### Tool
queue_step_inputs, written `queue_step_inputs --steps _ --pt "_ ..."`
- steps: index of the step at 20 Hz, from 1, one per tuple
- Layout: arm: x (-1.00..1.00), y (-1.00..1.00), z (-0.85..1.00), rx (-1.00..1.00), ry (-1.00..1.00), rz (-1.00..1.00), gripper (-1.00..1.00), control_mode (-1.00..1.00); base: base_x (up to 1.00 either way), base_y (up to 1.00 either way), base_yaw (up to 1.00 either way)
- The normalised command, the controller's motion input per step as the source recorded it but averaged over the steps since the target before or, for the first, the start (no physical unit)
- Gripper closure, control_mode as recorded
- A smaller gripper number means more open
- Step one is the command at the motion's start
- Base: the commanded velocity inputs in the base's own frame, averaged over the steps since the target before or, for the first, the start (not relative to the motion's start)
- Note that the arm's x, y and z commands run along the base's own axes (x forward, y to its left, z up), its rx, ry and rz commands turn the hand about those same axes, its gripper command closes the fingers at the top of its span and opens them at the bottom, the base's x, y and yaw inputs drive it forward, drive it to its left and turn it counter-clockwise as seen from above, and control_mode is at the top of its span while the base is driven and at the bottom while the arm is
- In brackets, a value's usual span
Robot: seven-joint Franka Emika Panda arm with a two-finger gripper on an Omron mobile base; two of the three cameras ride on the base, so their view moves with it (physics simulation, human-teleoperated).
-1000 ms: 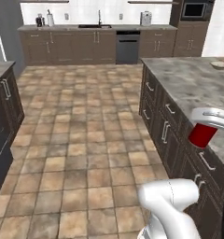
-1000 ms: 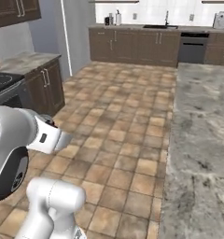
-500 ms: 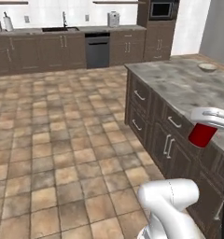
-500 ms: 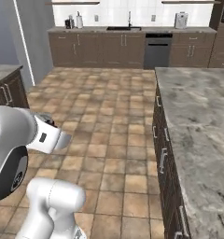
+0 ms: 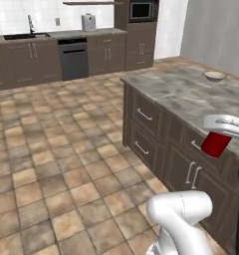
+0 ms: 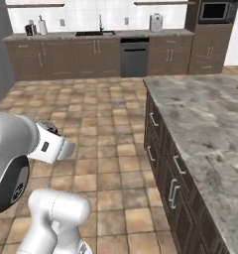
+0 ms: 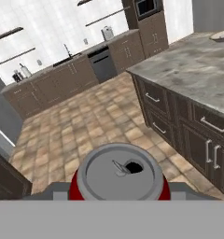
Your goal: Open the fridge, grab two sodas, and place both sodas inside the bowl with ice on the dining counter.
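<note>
A red soda can (image 5: 215, 144) hangs in my gripper (image 5: 217, 139), which is shut on it at the right edge of the left base view, just off the near edge of the dining counter (image 5: 191, 94). In the hand view the can's pale top (image 7: 119, 172) with its pull tab sits close to the camera, a grey finger on either side. The bowl (image 5: 214, 75), with its tan rim, rests far back on the counter (image 7: 198, 65) and shows again as the bowl (image 7: 221, 35) at the upper right. The fridge is out of view.
Brown drawers with grey handles (image 5: 144, 132) face the tiled floor (image 5: 66, 149). Along the back wall runs a brown cabinet row with a sink (image 6: 93, 33), a dark dishwasher (image 6: 134, 57), a toaster (image 6: 156, 22) and a built-in microwave (image 6: 217, 11).
The whole picture has swung as the base turned; the counter now stands larger and nearer the middle. The can stays in the gripper, held the same way.
</note>
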Motion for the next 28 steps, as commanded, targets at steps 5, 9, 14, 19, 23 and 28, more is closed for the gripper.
queue_step_inputs --steps 5,9,14,19,23,28 --pt "0.0 0.0 0.0 0.0 0.0 0.0 1.0 1.0 1.0 0.73 -0.36" --pt "0.0 0.0 0.0 0.0 0.0 0.0 1.0 1.0 1.0 0.71 -0.36" --pt "0.0 0.0 0.0 0.0 0.0 0.0 1.0 1.0 1.0 0.72 -0.35" --pt "0.0 0.0 0.0 0.0 0.0 0.0 1.0 1.0 1.0 0.76 -0.35" --pt "0.0 0.0 0.0 0.0 0.0 0.0 1.0 1.0 1.0 0.83 -0.33" --pt "0.0 0.0 0.0 0.0 0.0 0.0 1.0 1.0 1.0 0.81 -0.33"
